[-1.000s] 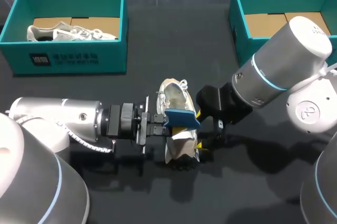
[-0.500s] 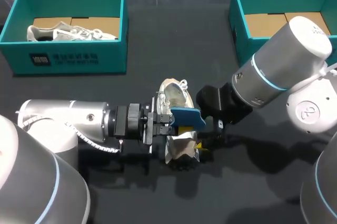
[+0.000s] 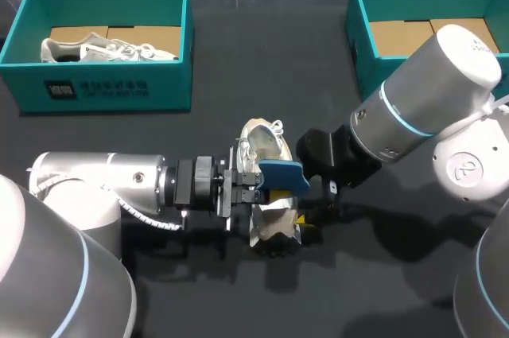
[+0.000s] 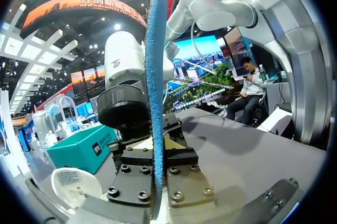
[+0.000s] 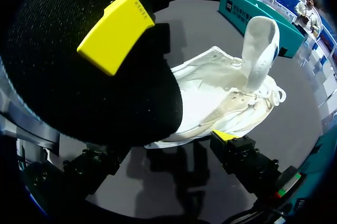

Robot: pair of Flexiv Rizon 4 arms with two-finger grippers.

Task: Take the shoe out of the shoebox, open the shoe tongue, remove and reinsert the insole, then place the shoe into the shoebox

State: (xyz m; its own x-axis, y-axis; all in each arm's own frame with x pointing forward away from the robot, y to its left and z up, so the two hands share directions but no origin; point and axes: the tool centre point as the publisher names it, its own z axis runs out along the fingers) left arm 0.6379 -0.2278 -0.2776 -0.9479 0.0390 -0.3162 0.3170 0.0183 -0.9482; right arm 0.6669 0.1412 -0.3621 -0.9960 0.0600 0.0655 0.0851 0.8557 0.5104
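- The white shoe (image 3: 269, 225) lies on the dark table (image 3: 262, 60), a little below the middle of the head view, out of both boxes.
- The left gripper (image 3: 254, 182) comes in from the left side and stops at the shoe. Its fingers are pinched tight on the blue insole (image 3: 282, 173), which sticks out over the shoe.
- In the left wrist view the insole (image 4: 155, 76) stands on its thin edge, squeezed in the left gripper (image 4: 156, 153).
- The right gripper (image 3: 301, 195) comes in from the right side and sits against the shoe.
- In the right wrist view the fingers of the right gripper (image 5: 169, 84) are spread wide, with the shoe (image 5: 221, 97) between them. Neither presses on it.
- The shoe's tongue (image 5: 259, 50) stands straight up.
- The left shoebox (image 3: 107, 87), teal, is in the upper left. The other shoe (image 3: 103, 50) lies inside it.
- The right shoebox (image 3: 362, 44), also teal, is in the upper right.
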